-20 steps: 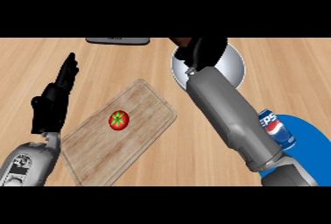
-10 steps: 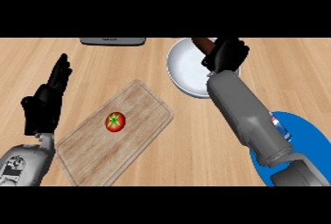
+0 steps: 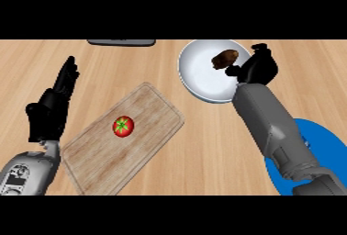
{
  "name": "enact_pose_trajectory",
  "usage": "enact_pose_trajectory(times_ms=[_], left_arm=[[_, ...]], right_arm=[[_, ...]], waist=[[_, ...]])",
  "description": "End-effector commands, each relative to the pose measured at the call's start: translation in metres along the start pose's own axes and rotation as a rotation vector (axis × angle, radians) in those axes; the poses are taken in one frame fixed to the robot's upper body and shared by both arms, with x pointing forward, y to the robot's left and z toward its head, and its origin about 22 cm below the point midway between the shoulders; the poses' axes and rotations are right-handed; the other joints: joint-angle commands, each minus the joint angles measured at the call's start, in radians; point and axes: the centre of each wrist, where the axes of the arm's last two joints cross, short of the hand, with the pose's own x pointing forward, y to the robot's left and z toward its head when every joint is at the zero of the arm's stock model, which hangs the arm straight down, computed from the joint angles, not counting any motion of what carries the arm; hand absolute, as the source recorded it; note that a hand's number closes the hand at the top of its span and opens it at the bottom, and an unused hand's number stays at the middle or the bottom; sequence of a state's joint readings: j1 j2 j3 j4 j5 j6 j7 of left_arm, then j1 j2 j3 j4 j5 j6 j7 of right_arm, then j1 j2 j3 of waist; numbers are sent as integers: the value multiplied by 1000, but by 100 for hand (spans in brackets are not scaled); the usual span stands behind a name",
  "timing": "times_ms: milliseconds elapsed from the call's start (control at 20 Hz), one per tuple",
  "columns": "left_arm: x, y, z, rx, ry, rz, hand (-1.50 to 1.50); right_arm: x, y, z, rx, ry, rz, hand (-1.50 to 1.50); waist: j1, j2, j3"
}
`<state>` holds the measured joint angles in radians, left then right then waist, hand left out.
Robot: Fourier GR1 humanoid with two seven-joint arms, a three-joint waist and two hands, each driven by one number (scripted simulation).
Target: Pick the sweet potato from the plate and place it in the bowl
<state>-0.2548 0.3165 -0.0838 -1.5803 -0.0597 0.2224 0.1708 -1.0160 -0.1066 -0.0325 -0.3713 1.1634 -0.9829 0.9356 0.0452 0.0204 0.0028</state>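
**Sweet potato lay in the white bowl, right hand beside it**

You had the sweet potato [image 3: 225, 57], a lumpy brown oval with a rough skin, lying in the upper right part of the smooth, round white bowl [image 3: 200, 78]. Your right hand [image 3: 256, 69] sat at the bowl's right rim, just beside the sweet potato; its black fingers were curled inward, and whether they touched the sweet potato you could not tell from this view. The grey, matte forearm ran from the bowl's lower right rim down toward the bottom edge.

Below and to the right of the bowl, a glossy blue plate [image 3: 318, 137] showed as a curved patch partly hidden under that forearm.

Left and below the bowl lay a rectangular wooden cutting board [image 3: 152, 114] with rounded corners and a visible grain, set at a slant on the pale, wood-grained worktop [image 3: 203, 151]. A round red tomato [image 3: 122, 125] with a green star-shaped top rested on it.

Far left of the bowl, your left hand [image 3: 51, 108] rested with fingers straight and close together, holding nothing. A flat dark grey object [image 3: 122, 42] lay left of the bowl's top.
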Motion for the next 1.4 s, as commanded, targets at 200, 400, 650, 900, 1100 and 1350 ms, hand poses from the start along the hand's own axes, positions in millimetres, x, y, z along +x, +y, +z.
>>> enact_pose_trajectory(times_ms=[200,400,650,900,1100,1350], left_arm=[[-10,7,-2,-3,-5,12,0],[3,5,10,17,8,-18,0],[-6,11,4,44,33,-23,0],[-4,14,8,47,32,-6,0],[-11,20,-3,61,47,-10,0],[-14,1,22,50,44,-7,0]], right_arm=[[-1,-4,0,-11,-49,-254,-150],[-14,-8,-11,-34,-40,-318,-150],[-19,-9,6,-16,-1,-442,-150],[-56,-22,29,20,-15,-528,-150],[-63,-46,69,98,-39,-637,-150],[-108,-74,108,140,-79,-640,-150]], waist=[[5,3,0],[-12,-12,-1],[-34,-17,-2],[-53,-25,-2],[-72,-32,-3],[-60,-29,-3]])
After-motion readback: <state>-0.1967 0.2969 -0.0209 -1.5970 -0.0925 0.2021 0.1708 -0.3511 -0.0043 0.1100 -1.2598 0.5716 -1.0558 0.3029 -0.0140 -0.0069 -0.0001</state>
